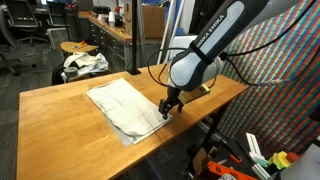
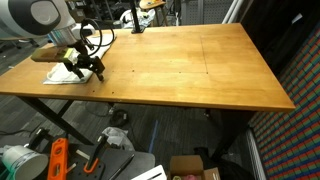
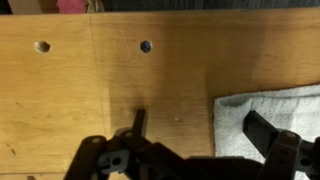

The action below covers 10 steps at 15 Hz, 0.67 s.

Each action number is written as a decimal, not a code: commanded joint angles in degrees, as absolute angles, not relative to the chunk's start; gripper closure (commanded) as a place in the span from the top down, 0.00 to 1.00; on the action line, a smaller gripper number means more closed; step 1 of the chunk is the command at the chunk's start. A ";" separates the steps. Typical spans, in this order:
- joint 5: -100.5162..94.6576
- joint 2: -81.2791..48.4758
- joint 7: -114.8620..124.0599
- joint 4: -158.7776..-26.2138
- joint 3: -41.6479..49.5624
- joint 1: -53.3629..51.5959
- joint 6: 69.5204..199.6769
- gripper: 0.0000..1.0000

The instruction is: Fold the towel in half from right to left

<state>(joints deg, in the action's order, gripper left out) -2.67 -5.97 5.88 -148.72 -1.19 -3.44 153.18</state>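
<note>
On the light-brown wooden table (image 1: 55, 105), the large thin white-to-light-grey rectangular cloth towel (image 1: 122, 103) lies flat and folded, at an angle to the table edges, roughly mid-table in an exterior view. One corner sits close to the table's near edge.

The black two-finger Robotiq gripper (image 1: 167, 105) on the white-and-black Panda arm (image 1: 205, 50) points down at the towel's edge on the arm's side.

Wrist view: gripper (image 3: 200, 125) fingers are wide apart, nothing between them. One finger (image 3: 138, 122) is over bare wood, the other (image 3: 262, 128) over the towel (image 3: 270, 105), so the jaws straddle the cloth's edge. Can't tell whether either fingertip touches cloth or table. Two small round holes (image 3: 146, 46) in the tabletop show beyond the fingers.

In an exterior view from the opposite end, the gripper (image 2: 88, 68) is low near the table's left end. Only a small white patch of towel (image 2: 62, 72) shows beside it. The rest of that tabletop (image 2: 190, 70) is bare wood.

A smaller bundle of white fabric with dark patches (image 1: 85, 63) sits off the table, behind its far end, well apart from the towel.
</note>
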 commanded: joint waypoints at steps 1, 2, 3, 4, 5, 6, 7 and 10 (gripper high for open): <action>-5.82 -2.58 9.25 -150.84 -0.41 -3.43 151.96 1.00; -5.94 -2.61 9.48 -150.87 -0.41 -3.37 152.02 1.00; -6.20 -2.43 9.97 -150.96 -0.38 -3.36 151.98 1.00; -6.09 -2.28 9.97 -151.02 -0.40 -3.31 151.99 1.00; -5.94 -2.05 9.99 -151.13 -0.45 -3.28 152.10 1.00; -5.72 -2.07 9.96 -151.11 -0.47 -3.22 152.53 1.00; -4.82 -1.80 9.49 -151.01 -0.62 -3.10 152.54 1.00; -3.58 -0.78 10.44 -150.28 -0.75 -3.04 152.68 1.00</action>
